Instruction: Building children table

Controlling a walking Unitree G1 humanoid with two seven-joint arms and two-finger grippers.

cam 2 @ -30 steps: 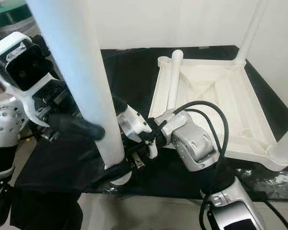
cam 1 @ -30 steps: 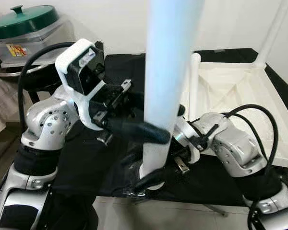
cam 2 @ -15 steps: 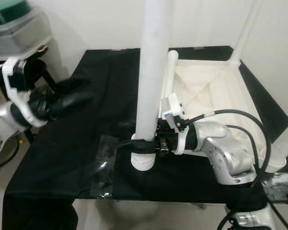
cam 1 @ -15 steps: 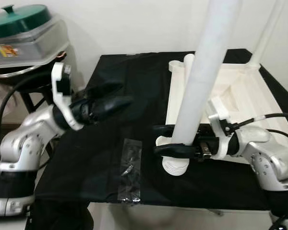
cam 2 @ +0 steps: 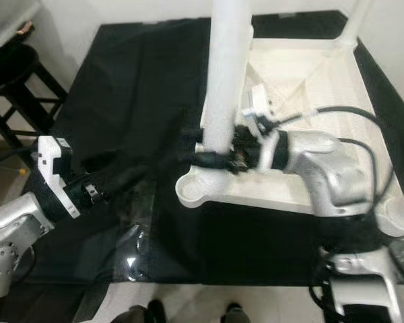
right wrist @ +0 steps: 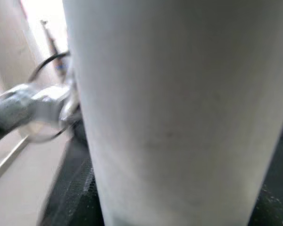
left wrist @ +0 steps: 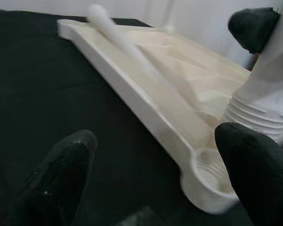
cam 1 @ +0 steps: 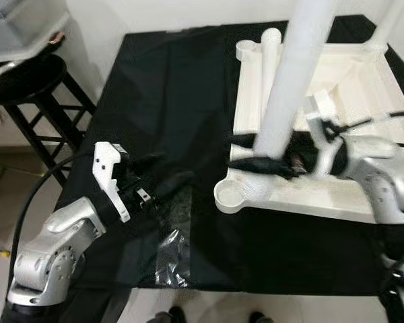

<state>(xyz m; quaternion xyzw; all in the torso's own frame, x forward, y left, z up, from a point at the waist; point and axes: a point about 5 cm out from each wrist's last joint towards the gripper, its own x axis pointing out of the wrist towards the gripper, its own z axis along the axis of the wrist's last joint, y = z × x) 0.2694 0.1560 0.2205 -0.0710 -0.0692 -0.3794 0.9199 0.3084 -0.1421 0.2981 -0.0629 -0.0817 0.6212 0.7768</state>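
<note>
1. Right eye view shows the right gripper [cam 2: 212,160] clamped around the lower end of a white table leg [cam 2: 225,81], both black fingers wrapped on the tube just above its ribbed base. The leg stands almost upright over the near-left part of the upturned white tabletop [cam 1: 337,87], close beside the round corner socket [cam 1: 230,195] but not yet seated in it.

2. The main risk, judged from this pose, is misalignment: the leg's base sits a little inboard of the socket, so pushing down now could jam it on the rim or skid the tabletop across the black cloth [cam 1: 168,87].

3. The grip is low on a long tube. Any tilt at the wrist would swing the top far off line and could lever the leg out of the fingers.

4. Left wrist view shows the left gripper [left wrist: 155,169] with fingers spread wide, holding nothing, low over the cloth and pointing at the socket. It is near enough that a sideways move could knock the tabletop corner.

5. A clear plastic strip lies on the cloth near the table's front edge, just beside the left gripper; a sweep of that arm could push it off.

6. Another leg [cam 1: 269,60] lies loose along the tabletop's left side and could roll if the tabletop is jolted.
</note>
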